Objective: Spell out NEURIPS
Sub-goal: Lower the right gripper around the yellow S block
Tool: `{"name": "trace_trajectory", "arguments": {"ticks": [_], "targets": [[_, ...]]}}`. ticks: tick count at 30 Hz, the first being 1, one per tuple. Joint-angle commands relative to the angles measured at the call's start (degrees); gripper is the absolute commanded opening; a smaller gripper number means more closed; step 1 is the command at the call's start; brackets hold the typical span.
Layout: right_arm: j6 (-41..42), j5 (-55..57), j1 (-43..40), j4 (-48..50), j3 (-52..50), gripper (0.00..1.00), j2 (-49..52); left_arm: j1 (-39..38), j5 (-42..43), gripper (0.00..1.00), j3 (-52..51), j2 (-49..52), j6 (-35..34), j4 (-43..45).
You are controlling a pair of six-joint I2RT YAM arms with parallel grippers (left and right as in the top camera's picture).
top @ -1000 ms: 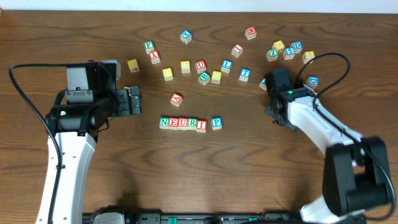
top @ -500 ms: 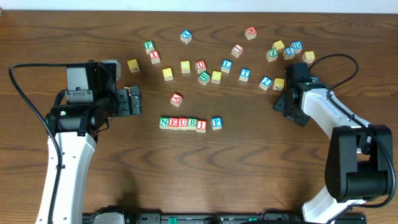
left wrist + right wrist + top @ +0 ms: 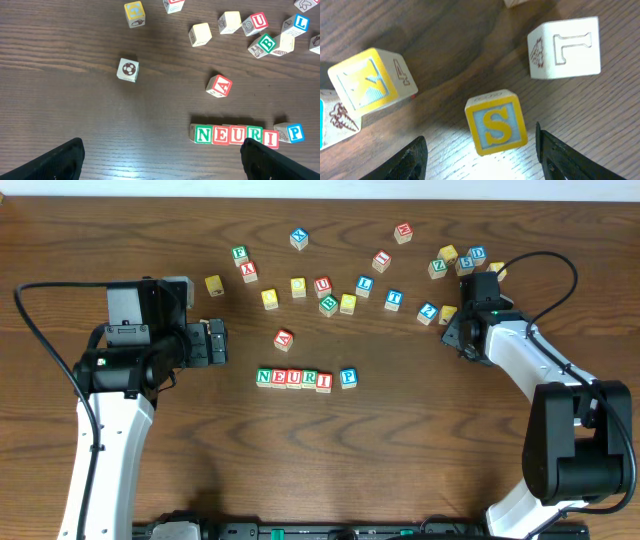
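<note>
The cubes green N [image 3: 264,377], red E [image 3: 279,377], red U [image 3: 294,378], green R [image 3: 309,378] and red I [image 3: 324,381] stand touching in a row, with blue P [image 3: 348,377] a small gap to their right. The left wrist view shows the same row, from N [image 3: 203,134] to P [image 3: 295,132]. My left gripper [image 3: 215,342] hangs open to the left of the row, holding nothing. In the right wrist view the yellow S cube [image 3: 496,122] rests on the table, just ahead of my open right gripper [image 3: 480,162] and between its fingers, touching neither.
Loose letter cubes are scattered across the far half of the table, among them a red A [image 3: 284,338] and a cluster at the far right [image 3: 460,258]. A white L cube [image 3: 567,47] and a yellow letter cube [image 3: 370,82] lie close around the S.
My right arm has swung right and toward the far side, into the right-hand cubes, bringing its gripper over the S. The left arm and the row have not moved.
</note>
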Motion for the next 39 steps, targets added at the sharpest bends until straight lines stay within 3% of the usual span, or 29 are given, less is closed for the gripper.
{"name": "trace_trajectory", "arguments": {"ticks": [1, 8, 24, 39], "targets": [[-1.49, 2.97, -0.17, 0.7, 1.09, 0.66, 0.39, 0.26, -0.37, 0.98, 1.27, -0.13, 0.59, -0.02], [-1.75, 4.48, -0.17, 2.14, 1.07, 0.63, 0.46, 0.26, -0.37, 0.98, 1.29, -0.13, 0.59, -0.02], [-1.79, 5.29, -0.17, 2.73, 0.98, 0.68, 0.57, 0.26, -0.37, 0.98, 1.29, -0.13, 0.59, -0.02], [-1.6, 5.92, -0.17, 3.82, -0.09, 0.64, 0.57, 0.26, -0.37, 0.98, 1.29, -0.13, 0.59, -0.02]]}}
